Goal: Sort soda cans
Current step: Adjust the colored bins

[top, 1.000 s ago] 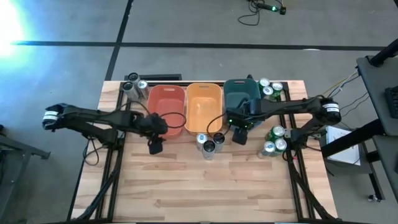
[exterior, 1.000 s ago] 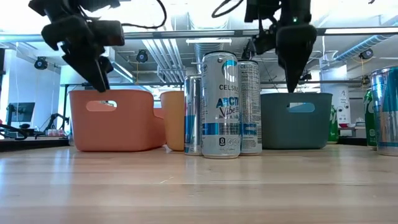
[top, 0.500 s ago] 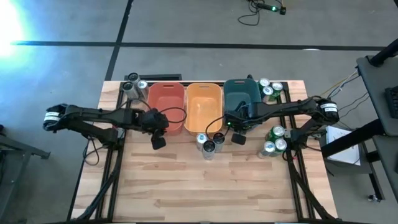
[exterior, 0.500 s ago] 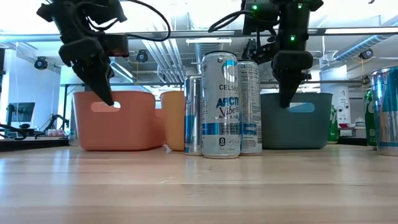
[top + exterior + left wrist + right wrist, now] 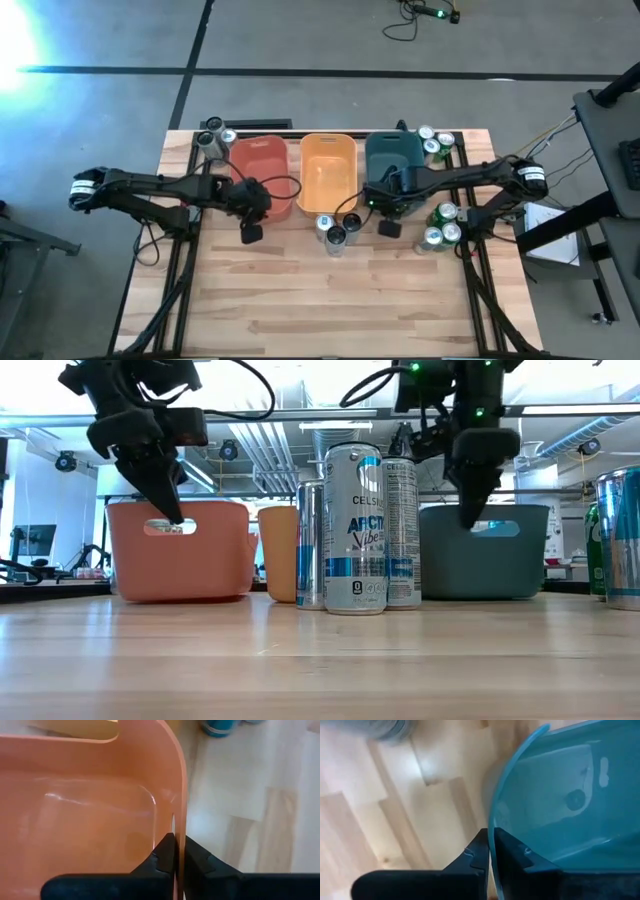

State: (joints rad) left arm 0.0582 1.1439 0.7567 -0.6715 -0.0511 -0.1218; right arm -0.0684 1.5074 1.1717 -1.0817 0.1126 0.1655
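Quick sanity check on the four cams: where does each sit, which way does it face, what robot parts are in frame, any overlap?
High: above the table, looking straight down; both arms, three bins, can clusters.
Low: table height, facing level across; both arms drop in from above, blue-and-silver cans in front.
Left wrist: on the left arm; left gripper clamps the red bin wall.
Right wrist: on the right arm; right gripper clamps the teal bin rim.
Shared: high and low both show all three bins and the middle cans.
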